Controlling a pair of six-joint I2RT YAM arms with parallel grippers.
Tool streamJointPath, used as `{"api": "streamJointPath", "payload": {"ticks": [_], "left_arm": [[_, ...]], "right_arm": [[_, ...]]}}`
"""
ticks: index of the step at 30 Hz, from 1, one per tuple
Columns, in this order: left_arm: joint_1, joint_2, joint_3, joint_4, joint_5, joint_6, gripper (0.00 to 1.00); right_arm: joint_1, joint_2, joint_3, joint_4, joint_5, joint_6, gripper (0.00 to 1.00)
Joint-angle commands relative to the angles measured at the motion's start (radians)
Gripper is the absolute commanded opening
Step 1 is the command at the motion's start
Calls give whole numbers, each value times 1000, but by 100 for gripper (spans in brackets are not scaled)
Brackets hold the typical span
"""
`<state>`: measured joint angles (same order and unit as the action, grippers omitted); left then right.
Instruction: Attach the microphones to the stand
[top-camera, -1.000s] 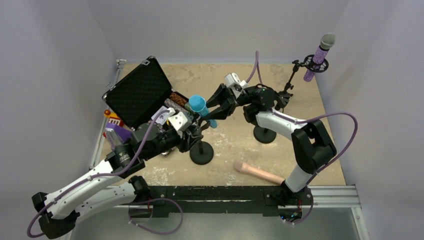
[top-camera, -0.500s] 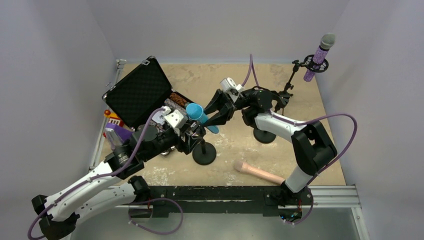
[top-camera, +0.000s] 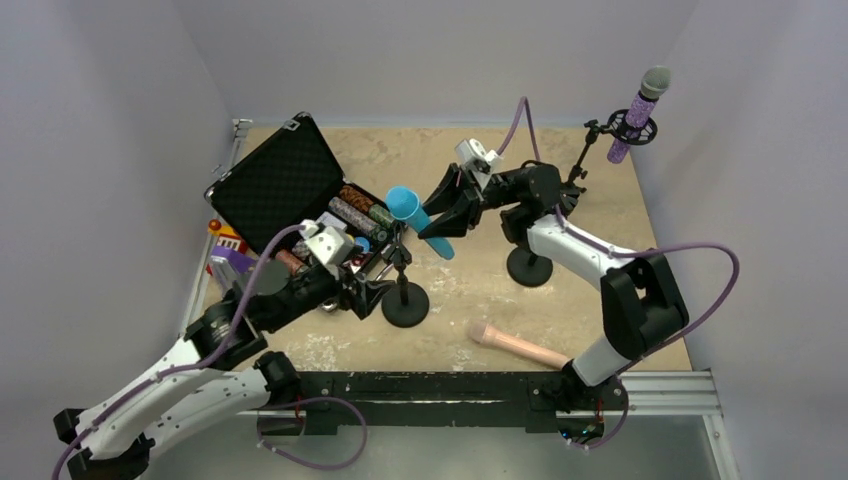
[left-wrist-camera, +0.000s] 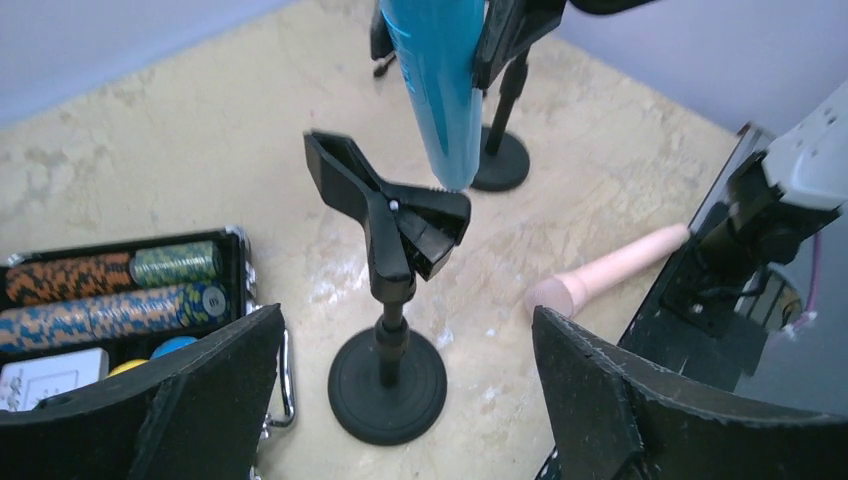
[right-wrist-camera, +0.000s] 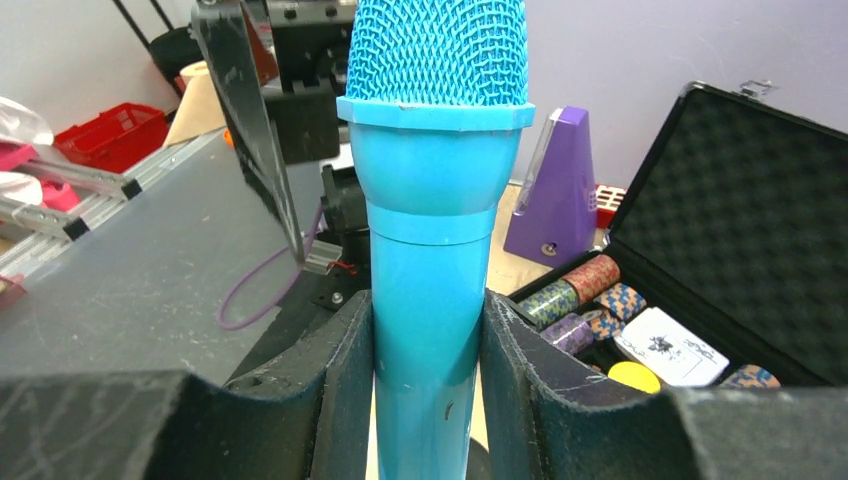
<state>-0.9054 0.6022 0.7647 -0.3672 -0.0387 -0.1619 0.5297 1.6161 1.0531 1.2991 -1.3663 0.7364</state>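
We see our left arm (top-camera: 165, 368) and right arm (top-camera: 560, 240) built of white shells and black joints, a lilac cable (top-camera: 700, 248) looping along each. Our fingers (left-wrist-camera: 200, 400) are matte black wedges, scuffed pale at the edges.

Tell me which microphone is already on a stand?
The glittery purple microphone, back right. The right gripper holds the blue microphone; the pink microphone lies flat.

The blue microphone (top-camera: 422, 220) is held tilted, head up, in the right gripper (top-camera: 452, 208), its tail close over the empty clip of the near stand (top-camera: 404, 292). The glittery purple microphone (top-camera: 638, 108) is seated in the far stand (top-camera: 590, 140). The peach-pink microphone (top-camera: 517, 344) is laid flat to the right of the near stand's base.
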Motion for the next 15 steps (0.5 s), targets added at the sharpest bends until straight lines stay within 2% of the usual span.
{"api": "streamJointPath", "payload": {"ticks": [1, 4, 11, 15], "left_arm": [[3, -111, 78, 97, -11, 2, 99], [3, -92, 138, 140, -7, -27, 99], [4, 112, 254, 290, 29, -98, 99], [3, 215, 287, 394, 76, -106, 99]], "right_arm": [[-36, -129, 65, -307, -17, -167, 0], [-37, -184, 76, -504, -27, -309, 0], [-37, -255, 140, -818, -22, -469, 0], [-37, -261, 157, -873, -19, -473, 0]]}}
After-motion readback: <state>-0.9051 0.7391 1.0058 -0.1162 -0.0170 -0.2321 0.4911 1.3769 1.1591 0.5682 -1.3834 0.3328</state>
